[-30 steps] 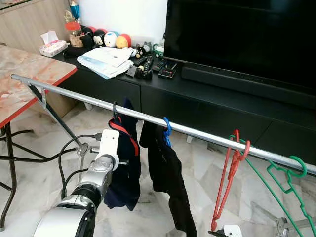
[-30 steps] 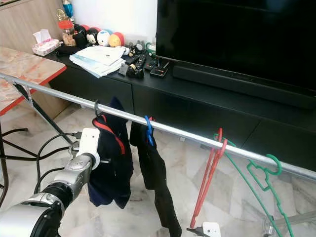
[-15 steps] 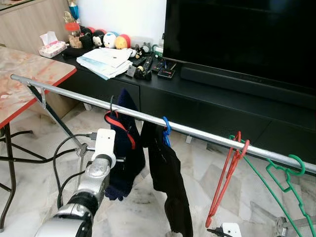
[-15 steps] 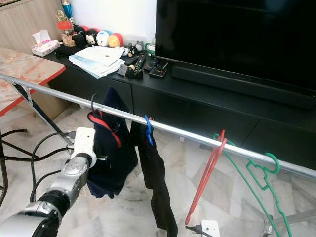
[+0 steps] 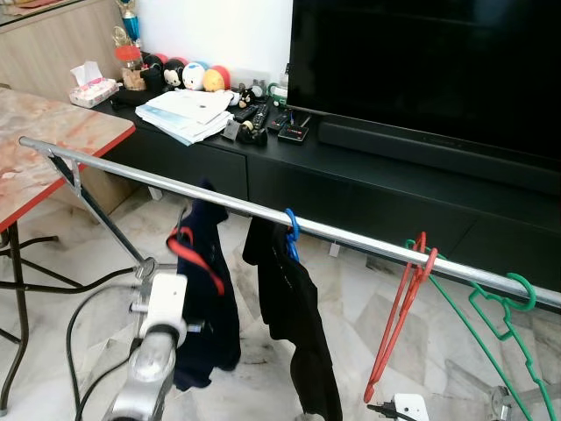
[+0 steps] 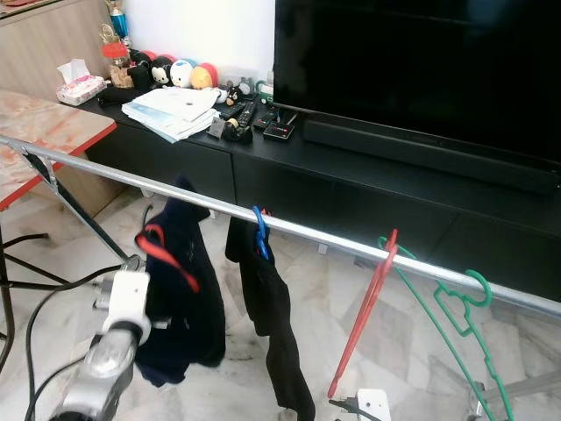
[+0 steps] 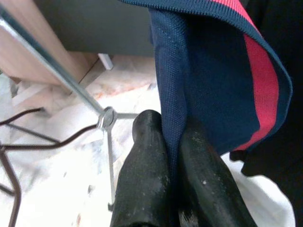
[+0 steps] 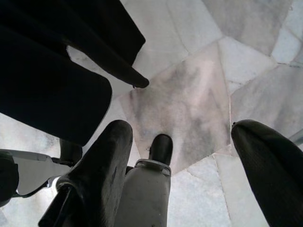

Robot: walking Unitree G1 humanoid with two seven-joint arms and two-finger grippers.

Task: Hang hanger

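I see a steel rail (image 5: 263,210) running 9 to 3, with a black garment (image 5: 294,316), red hanger (image 5: 399,320) and green hanger (image 5: 504,307) toward 3. Left jaws (image 7: 176,142) pinch the navy knit shirt (image 5: 206,298) with its red-trimmed collar, hanging just under the rail. Right jaws (image 8: 182,142) gape wide over the marble floor (image 8: 189,94).

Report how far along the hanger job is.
Done: black garment on blue hanger, red hanger and green hanger hang on the rail. In hand: left gripper shut on the navy garment by the rail; right gripper idle, open. Left: I cannot tell whether its hook is seated; then release.
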